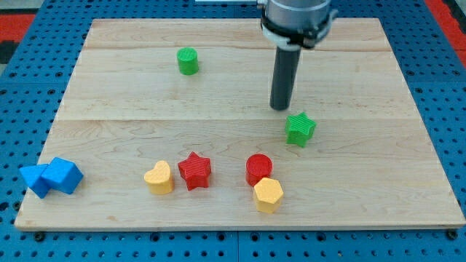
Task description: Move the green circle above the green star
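Note:
The green circle (188,61) sits on the wooden board (116,124) toward the view's top left of centre. The green star (300,129) lies right of centre. My tip (280,108) stands just above and slightly left of the green star, close to it but apart. The tip is far to the right of the green circle and lower in the view.
A red star (194,170), a yellow heart (159,177), a red circle (258,169) and a yellow hexagon (267,194) lie along the view's bottom. Two blue blocks (51,177) sit together at the bottom left corner. Blue pegboard (29,80) surrounds the board.

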Controlling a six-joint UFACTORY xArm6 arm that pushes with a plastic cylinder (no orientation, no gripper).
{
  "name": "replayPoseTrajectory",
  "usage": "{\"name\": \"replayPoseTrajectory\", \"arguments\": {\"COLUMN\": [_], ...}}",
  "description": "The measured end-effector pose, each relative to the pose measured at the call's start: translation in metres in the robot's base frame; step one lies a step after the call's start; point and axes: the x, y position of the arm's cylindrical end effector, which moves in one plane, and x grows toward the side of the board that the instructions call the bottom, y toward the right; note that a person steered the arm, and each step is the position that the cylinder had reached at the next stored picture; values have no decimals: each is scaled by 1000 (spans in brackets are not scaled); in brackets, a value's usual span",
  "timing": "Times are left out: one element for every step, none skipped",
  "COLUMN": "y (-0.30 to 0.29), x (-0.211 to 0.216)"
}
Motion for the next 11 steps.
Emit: {"name": "replayPoseTrajectory", "arguments": {"y": [8, 43, 78, 78, 42, -64, -160, -117, -77, -126, -136], "x": [42, 84, 119, 53, -62, -118, -139, -74, -34, -88, -57]}}
